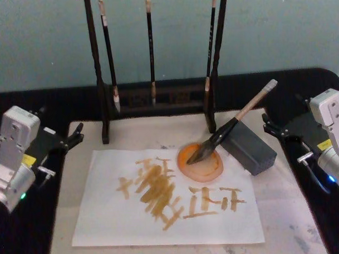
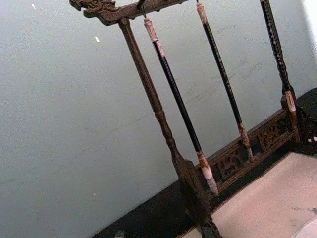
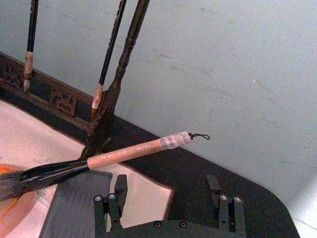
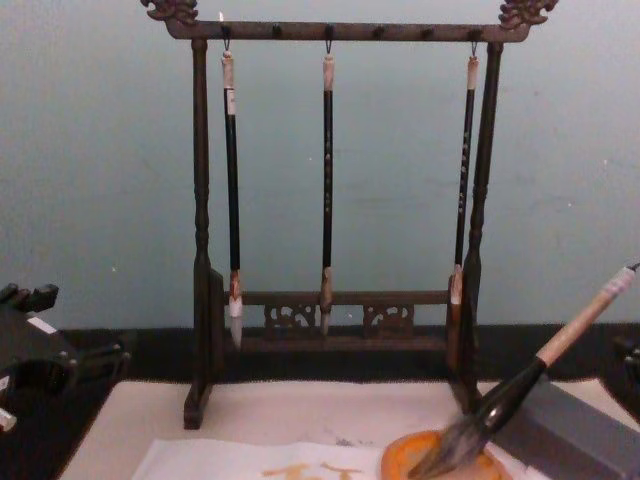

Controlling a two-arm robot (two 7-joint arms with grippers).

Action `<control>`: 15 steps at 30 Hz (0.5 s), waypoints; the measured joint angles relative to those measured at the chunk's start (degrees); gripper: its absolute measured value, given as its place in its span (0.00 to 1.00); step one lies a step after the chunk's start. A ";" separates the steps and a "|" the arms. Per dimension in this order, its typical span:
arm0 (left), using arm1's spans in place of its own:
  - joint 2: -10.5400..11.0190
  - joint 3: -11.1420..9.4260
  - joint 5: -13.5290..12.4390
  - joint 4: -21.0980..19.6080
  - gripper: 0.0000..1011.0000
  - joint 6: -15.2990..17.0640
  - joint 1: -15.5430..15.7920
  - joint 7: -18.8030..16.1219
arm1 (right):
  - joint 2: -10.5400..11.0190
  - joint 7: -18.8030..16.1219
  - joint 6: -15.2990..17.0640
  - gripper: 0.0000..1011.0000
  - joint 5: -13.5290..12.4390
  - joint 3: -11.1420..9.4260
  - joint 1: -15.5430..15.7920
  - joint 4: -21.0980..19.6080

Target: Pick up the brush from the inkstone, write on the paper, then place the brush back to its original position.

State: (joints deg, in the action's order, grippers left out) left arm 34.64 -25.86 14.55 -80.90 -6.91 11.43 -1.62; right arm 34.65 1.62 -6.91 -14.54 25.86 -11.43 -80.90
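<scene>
Shows the brush [image 1: 232, 123] lying aslant on a grey block [image 1: 254, 152], bristles dipping into an orange dish [image 1: 213, 170] at the upper right of the paper [image 1: 106, 218]. Finds the paper, streaked with yellow-brown strokes, flat on a beige mat [image 1: 295, 212] atop the black counter [image 1: 39, 232]. Catches the left end effector [image 1: 72, 139] spread and empty left of the mat, the right end effector [image 3: 167, 184] spread and empty right of the block, apart from the brush. Frames three slim brushes [image 4: 327, 170] hanging on a dark rack [image 4: 200, 250] behind.
</scene>
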 joint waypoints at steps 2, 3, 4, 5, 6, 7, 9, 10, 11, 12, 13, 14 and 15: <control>0.00 0.00 0.00 0.00 1.00 0.00 0.00 0.00 | 0.00 0.00 0.00 0.99 0.00 0.00 0.00 0.00; 0.00 0.00 0.00 0.00 1.00 0.00 0.00 0.00 | 0.00 0.00 0.00 0.99 0.00 0.00 0.00 0.00; 0.00 0.00 0.00 0.00 1.00 0.00 0.00 0.00 | 0.00 0.00 0.00 0.99 0.00 0.00 0.00 0.00; 0.00 0.00 0.00 0.00 1.00 0.00 0.00 0.00 | 0.00 0.00 0.00 0.99 0.00 0.00 0.00 0.00; 0.00 0.00 0.00 0.00 1.00 0.00 0.00 0.00 | 0.00 0.00 0.00 0.99 0.00 0.00 0.00 0.00; 0.00 0.00 0.00 0.00 1.00 0.00 0.00 0.00 | 0.00 0.00 0.00 0.99 0.00 0.00 0.00 0.00; 0.00 0.00 0.00 0.00 1.00 0.00 0.00 0.00 | 0.00 0.00 0.00 0.99 0.00 0.00 0.00 0.00; 0.00 0.00 0.00 0.00 1.00 0.00 0.00 0.00 | 0.00 0.00 0.00 0.99 0.00 0.00 0.00 0.00; 0.00 0.00 0.00 0.00 1.00 0.00 0.00 0.00 | 0.00 0.00 0.00 0.99 0.00 0.00 0.00 0.00; 0.00 0.00 0.00 0.00 1.00 0.00 0.00 0.00 | 0.00 0.00 0.00 0.99 0.00 0.00 0.00 0.00; 0.00 0.00 0.00 0.00 1.00 0.00 0.00 0.00 | 0.00 0.00 0.00 0.99 0.00 0.00 0.00 0.00; 0.00 0.00 0.00 0.00 1.00 0.00 0.00 0.00 | 0.00 0.00 0.00 0.99 0.00 0.00 0.00 0.00; 0.00 0.00 0.00 0.00 1.00 0.00 0.00 0.00 | 0.00 0.00 0.00 0.99 0.00 0.00 0.00 0.00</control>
State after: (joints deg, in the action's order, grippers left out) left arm 34.65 -25.86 14.55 -80.90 -6.91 11.43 -1.62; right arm 34.65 1.62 -6.91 -14.55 25.86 -11.43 -80.90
